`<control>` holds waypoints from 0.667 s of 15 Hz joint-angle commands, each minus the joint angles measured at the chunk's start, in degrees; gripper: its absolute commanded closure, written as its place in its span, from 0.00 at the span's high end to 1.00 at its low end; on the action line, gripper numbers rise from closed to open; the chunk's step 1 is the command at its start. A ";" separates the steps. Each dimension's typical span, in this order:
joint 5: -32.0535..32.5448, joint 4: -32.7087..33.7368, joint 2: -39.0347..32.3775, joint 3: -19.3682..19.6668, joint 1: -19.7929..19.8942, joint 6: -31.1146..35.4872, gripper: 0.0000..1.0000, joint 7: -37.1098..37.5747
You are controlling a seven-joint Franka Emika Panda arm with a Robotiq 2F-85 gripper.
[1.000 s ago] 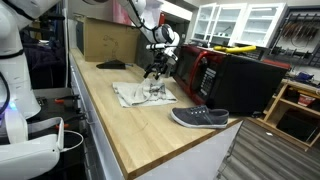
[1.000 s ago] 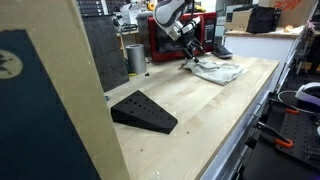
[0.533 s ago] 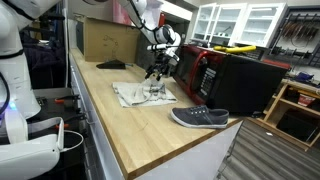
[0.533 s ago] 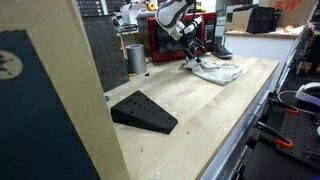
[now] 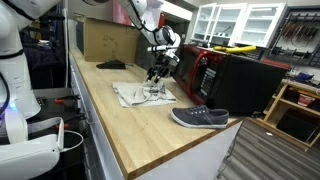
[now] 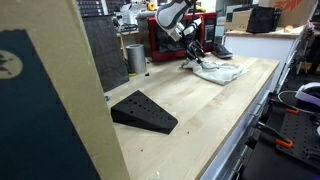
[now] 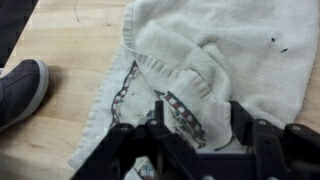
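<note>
A crumpled white towel (image 5: 138,95) with a patterned border lies on the wooden bench (image 5: 130,130); it shows in both exterior views (image 6: 220,70). My gripper (image 5: 153,77) points down onto the towel's far part (image 6: 193,58). In the wrist view the gripper (image 7: 199,108) straddles a raised fold of the towel (image 7: 230,50). Its two black fingers (image 7: 158,112) stand apart on either side of the fold, pressing into the cloth. The jaws are open, partly narrowed, with cloth between them.
A dark grey shoe (image 5: 200,117) lies near the bench's front corner and shows in the wrist view (image 7: 20,90). A red and black appliance (image 5: 210,70) stands behind the towel. A black wedge (image 6: 142,110), a metal can (image 6: 135,58) and a cardboard box (image 5: 108,40) are farther along.
The arm has stayed over the towel. The fingers look slightly closer together than before. The towel and the shoe have not moved.
</note>
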State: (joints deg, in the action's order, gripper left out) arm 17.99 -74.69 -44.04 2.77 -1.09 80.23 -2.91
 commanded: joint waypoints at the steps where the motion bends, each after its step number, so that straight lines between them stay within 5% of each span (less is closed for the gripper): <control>1: 0.15 -1.70 1.31 -0.04 -0.17 1.68 0.36 1.05; 6: 0.00 -1.53 1.30 -0.04 -0.12 1.54 0.00 0.87; 10: -0.13 -0.94 1.02 0.04 0.24 1.29 0.01 0.45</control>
State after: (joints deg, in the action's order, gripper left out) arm 17.99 -74.69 -44.04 2.74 -1.16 80.70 -2.91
